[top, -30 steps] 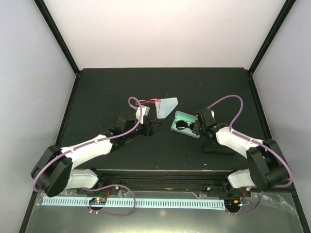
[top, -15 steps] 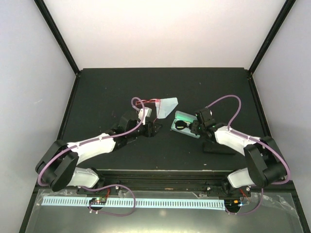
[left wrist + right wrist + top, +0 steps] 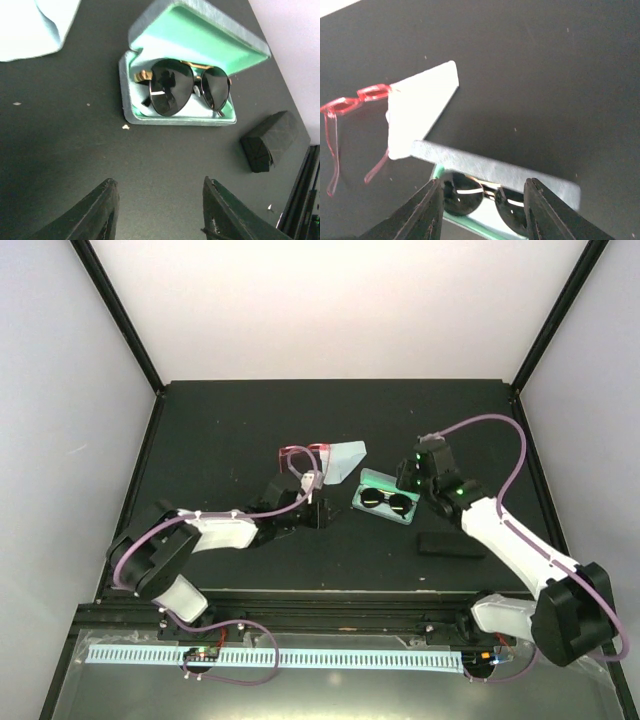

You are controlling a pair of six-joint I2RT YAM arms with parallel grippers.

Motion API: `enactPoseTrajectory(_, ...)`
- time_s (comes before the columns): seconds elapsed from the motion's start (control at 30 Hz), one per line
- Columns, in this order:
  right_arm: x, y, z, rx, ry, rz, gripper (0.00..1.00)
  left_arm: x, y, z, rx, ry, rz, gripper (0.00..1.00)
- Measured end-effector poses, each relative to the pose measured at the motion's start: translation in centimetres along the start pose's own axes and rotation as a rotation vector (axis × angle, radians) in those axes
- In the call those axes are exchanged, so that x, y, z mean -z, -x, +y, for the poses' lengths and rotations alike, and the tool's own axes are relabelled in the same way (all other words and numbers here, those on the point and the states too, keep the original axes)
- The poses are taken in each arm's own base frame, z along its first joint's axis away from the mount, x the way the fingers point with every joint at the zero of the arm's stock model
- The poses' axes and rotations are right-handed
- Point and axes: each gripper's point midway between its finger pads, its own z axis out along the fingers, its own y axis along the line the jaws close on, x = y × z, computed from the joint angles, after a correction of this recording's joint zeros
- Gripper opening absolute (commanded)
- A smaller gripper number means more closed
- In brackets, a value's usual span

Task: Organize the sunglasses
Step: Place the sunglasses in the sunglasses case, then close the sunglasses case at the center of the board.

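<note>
**Dark pair in the open case, red pair loose on the table**

Top external view: An open case with a mint-green lining lies near the middle of the black table. The dark-lensed sunglasses lie folded inside it. The red sunglasses sit on the bare table well left of the case, touching the edge of a light blue cloth. A closed black case lies apart, on the near right. The left gripper is just left of the open case, and the right gripper is at the case's right end.

Left wrist view: The left gripper is spread wide with nothing between its fingers. Ahead of it the open case holds the dark-lensed sunglasses, lenses up, with the raised lid behind them. The closed black case is to the right, and a corner of the light blue cloth is at upper left.

Right wrist view: The right gripper is also released and holds nothing. It hangs over the open case, whose grey lid edge crosses the frame. The dark-lensed sunglasses show in the green tray between the fingers. Beyond lie the light blue cloth and the red sunglasses, arms unfolded.
</note>
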Motion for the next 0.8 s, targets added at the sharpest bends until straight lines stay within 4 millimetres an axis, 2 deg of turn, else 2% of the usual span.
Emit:
enactPoseTrajectory(0.1, -0.3, 2.1, 1.1, 0.007, -0.003, -0.024, 0.45, -1.4, -1.2, -0.4, 0.001, -0.015, 0.028, 0.38)
enactPoseTrajectory(0.23, -3.1, 3.1, 1.6, 0.031, -0.051, -0.002, 0.45, -3.3, -2.4, -1.0, 0.003, -0.016, 0.051, 0.3)
enactPoseTrajectory(0.33, -5.3, 2.3, 1.4, 0.049, -0.083, 0.047, 0.45, -4.9, -2.8, -1.1, 0.016, -0.001, 0.058, 0.26)
enactPoseTrajectory(0.47, -7.3, 1.0, 1.3, 0.075, -0.093, 0.111, 0.47, -7.0, -3.1, -1.0, 0.038, 0.023, 0.068, 0.21)
enactPoseTrajectory(0.6, -7.9, -0.1, 1.4, 0.087, -0.075, 0.154, 0.47, -8.4, -3.5, -0.4, 0.054, 0.066, 0.07, 0.14)
enactPoseTrajectory(0.8, -8.0, -1.3, 1.5, 0.095, -0.049, 0.189, 0.46, -9.4, -3.3, -0.3, 0.065, 0.141, 0.034, 0.09)
